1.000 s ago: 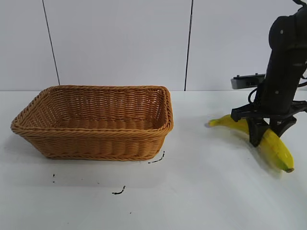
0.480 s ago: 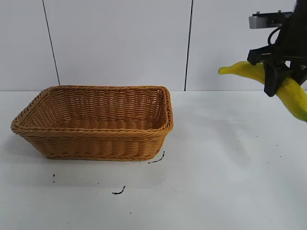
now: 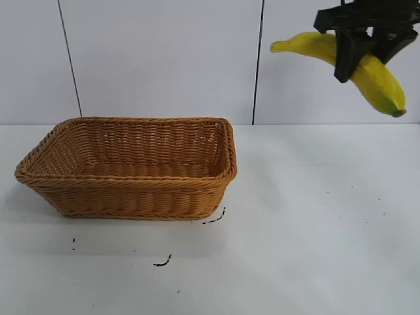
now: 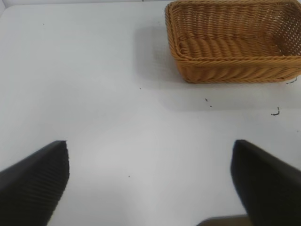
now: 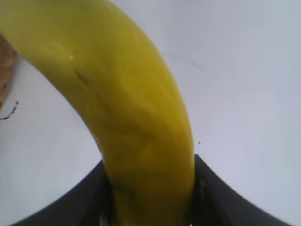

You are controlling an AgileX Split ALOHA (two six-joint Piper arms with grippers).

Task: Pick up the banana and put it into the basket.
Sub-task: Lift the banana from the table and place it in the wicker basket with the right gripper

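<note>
Lifted off the desk (image 3: pixel 315 249) since a second ago, the one banana (image 3: pixel 377 79) now hangs high, right of the one basket (image 3: pixel 131 167), clamped in the right gripper (image 3: pixel 359 47) jaws. Yellow, curved, dark tip lowest. Left gripper (image 4: pixel 150 183) jaws stand wide above bare desk.

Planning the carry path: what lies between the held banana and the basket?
Nothing: the exterior view shows only open air and bare table between the banana and the basket.
</note>
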